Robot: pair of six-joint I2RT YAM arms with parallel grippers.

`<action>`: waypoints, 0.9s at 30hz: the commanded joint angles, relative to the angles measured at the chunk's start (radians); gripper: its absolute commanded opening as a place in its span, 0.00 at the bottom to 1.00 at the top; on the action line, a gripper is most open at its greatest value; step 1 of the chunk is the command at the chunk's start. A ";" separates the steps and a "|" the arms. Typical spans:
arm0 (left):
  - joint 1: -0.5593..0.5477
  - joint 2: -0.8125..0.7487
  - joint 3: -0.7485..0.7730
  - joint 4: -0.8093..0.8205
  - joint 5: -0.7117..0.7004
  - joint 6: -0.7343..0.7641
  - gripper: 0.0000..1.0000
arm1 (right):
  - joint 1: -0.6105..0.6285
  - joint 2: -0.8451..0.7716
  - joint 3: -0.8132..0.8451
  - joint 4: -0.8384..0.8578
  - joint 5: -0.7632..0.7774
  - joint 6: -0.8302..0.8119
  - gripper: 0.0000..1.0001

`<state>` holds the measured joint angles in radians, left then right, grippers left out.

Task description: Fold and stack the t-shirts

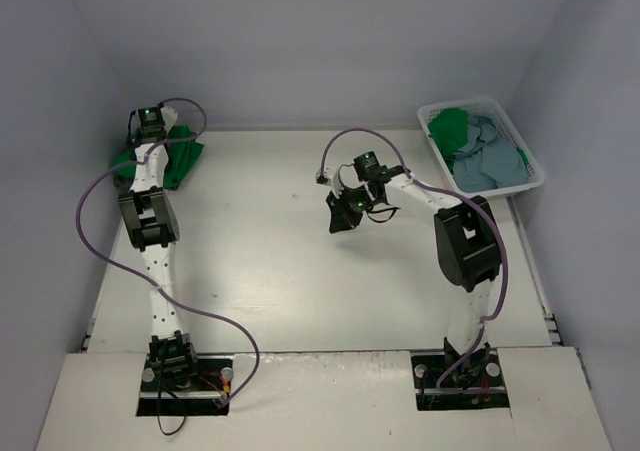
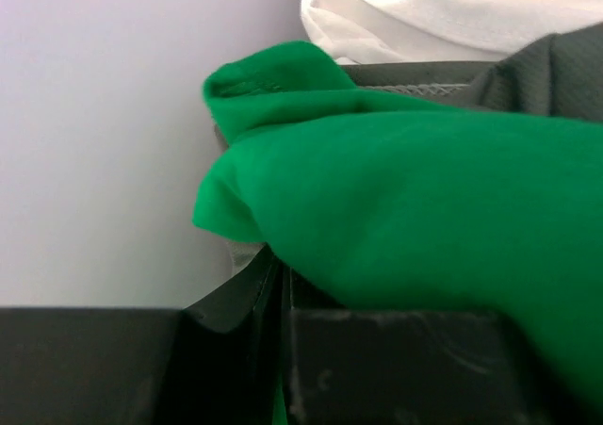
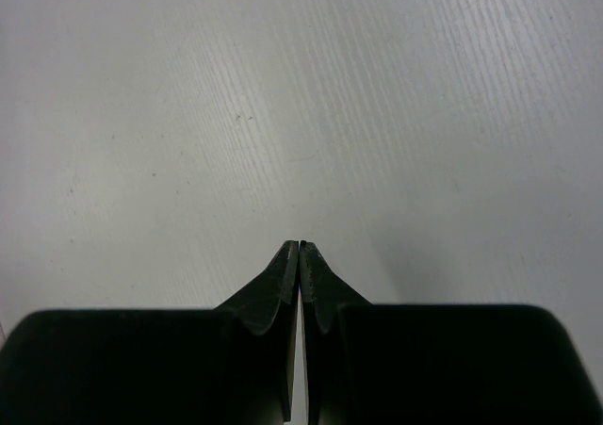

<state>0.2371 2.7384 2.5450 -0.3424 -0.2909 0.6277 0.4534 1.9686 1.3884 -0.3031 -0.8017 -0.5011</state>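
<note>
Two grippers: the left gripper (image 2: 281,284) is far out at 10 o'clock of the desk (image 1: 290,271); the right gripper (image 3: 300,255) hangs over the middle.
Left jaws: closed; a thin strip of green shows in the seam between them, so I judge they pinch the green shirt (image 2: 424,218).
Right jaws: closed on nothing, with only bare desk below.
Pile at 10 o'clock: the green shirt lies in front, with the white shirt (image 2: 443,10) and the dark grey shirt (image 2: 556,67) touching it behind.
Basket (image 1: 460,103): at 2 o'clock, holding the light blue shirt (image 1: 490,156) and a second green shirt (image 1: 450,129), both crumpled and not yet folded.
Risk, pull: if the left arm draws back with closed jaws, the pinched cloth may drag the fold open and shift the shirts behind it.
Risk, slip: the cloth is thin and the grip is only on an edge, so it may slide out.
Risk, wall: the pile sits close to the left wall, so there is little room to turn.
Green shirt, material: soft, smooth knit, matte, with a rolled hem and rounded folds.
White shirt: soft, with gentle creases.
Dark grey shirt: fine mesh-like weave.
Basket, material: white hard plastic, rectangular.
Desk, surface: white, flat, finely streaked.
</note>
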 commanded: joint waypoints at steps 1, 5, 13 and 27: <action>0.010 -0.003 0.044 -0.013 -0.005 0.001 0.00 | 0.007 0.004 0.024 -0.004 -0.017 -0.016 0.00; 0.011 -0.008 0.031 -0.010 -0.005 -0.019 0.00 | 0.008 0.012 0.026 -0.005 -0.014 -0.016 0.00; 0.005 -0.159 0.012 -0.049 0.021 -0.097 0.00 | 0.010 -0.005 0.026 -0.007 -0.008 -0.016 0.00; -0.084 -0.379 -0.069 -0.150 0.105 -0.180 0.00 | 0.013 -0.066 0.020 -0.005 -0.021 -0.016 0.00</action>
<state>0.1753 2.4332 2.4390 -0.4610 -0.2142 0.4953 0.4595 1.9984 1.3884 -0.3042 -0.7990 -0.5026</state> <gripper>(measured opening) 0.000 0.001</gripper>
